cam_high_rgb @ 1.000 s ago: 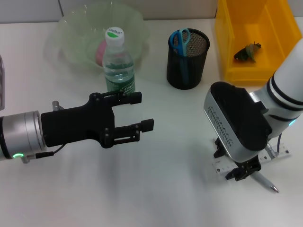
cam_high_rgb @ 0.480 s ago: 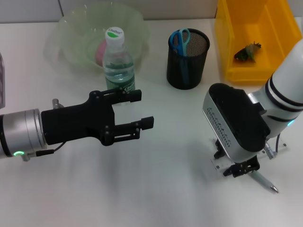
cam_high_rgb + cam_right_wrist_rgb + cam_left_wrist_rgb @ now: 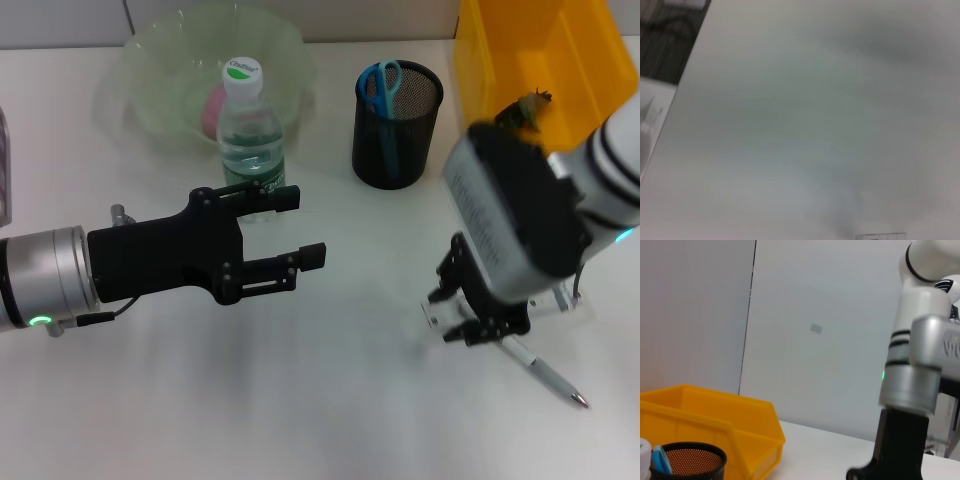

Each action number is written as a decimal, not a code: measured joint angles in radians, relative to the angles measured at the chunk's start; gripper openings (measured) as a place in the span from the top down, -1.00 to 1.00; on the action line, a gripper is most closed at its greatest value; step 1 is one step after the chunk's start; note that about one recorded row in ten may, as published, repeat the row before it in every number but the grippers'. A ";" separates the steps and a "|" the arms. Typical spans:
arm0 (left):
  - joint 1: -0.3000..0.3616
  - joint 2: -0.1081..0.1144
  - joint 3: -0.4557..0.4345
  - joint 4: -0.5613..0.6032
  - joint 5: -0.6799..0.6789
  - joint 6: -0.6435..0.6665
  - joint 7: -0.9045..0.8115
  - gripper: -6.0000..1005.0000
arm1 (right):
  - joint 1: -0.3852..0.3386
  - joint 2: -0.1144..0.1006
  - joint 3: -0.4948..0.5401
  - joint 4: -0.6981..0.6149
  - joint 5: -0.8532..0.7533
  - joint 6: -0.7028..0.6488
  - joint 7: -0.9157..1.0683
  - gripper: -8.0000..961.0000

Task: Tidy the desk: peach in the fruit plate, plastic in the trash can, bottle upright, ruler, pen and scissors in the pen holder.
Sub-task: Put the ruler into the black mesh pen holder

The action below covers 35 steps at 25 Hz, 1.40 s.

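Bright even light, motion-blurred right arm (image 3: 520,240)

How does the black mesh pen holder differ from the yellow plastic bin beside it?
The black mesh pen holder is round, see-through wire; the yellow plastic bin is boxy, solid and larger. The holder contains blue-handled scissors; the bin contains a dark crumpled scrap. Both stand open-topped on the white desk.

The right hand (image 3: 470,325) grips a clear ruler (image 3: 445,318) above the white surface (image 3: 330,410), a pen (image 3: 545,375) beside it; the left hand (image 3: 290,232), fingers spread, hovers near an upright bottle (image 3: 248,130).
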 joint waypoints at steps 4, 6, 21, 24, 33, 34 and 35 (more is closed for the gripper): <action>0.000 0.000 0.000 0.000 0.000 0.000 0.003 -0.44 | -0.025 -0.001 0.103 -0.065 0.059 -0.020 0.000 0.19; 0.000 0.000 0.000 0.000 0.000 0.000 0.004 -0.44 | -0.037 -0.001 0.154 -0.092 0.095 -0.020 -0.002 0.19; 0.007 0.000 -0.025 -0.003 -0.031 0.014 0.017 -0.44 | -0.204 -0.003 0.363 -0.026 0.625 0.242 -0.123 0.19; 0.007 0.000 -0.024 -0.005 -0.031 0.014 0.017 -0.44 | -0.247 -0.003 0.373 0.054 0.807 0.268 -0.206 0.19; 0.004 -0.001 -0.016 -0.007 -0.032 0.013 0.021 -0.44 | -0.282 -0.005 0.461 0.333 1.181 0.248 -0.447 0.19; 0.004 -0.001 -0.016 -0.007 -0.032 0.013 0.021 -0.44 | -0.281 -0.004 0.474 0.360 1.203 0.248 -0.461 0.19; 0.004 -0.002 -0.016 -0.008 -0.032 0.013 0.021 -0.44 | -0.279 -0.004 0.485 0.393 1.239 0.248 -0.479 0.19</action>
